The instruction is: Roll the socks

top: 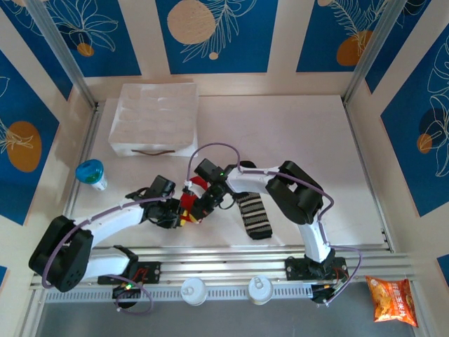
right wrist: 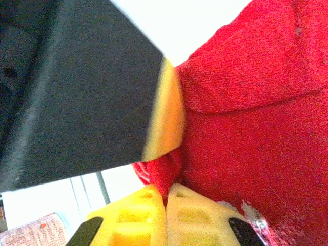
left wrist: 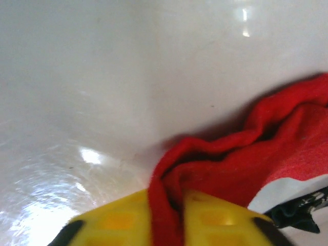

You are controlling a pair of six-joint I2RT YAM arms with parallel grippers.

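Outside the tray [top: 151, 147]: red sock [top: 198, 184]; striped sock [top: 254, 216].

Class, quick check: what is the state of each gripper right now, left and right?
Left gripper: closed, pinching the red sock.
Right gripper: closed, pinching the red sock too.

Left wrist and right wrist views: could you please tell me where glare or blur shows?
Left wrist view: glare on the table at lower left, yellow fingers soft. Right wrist view: dark blurred shape at upper left, red sock weave visible.
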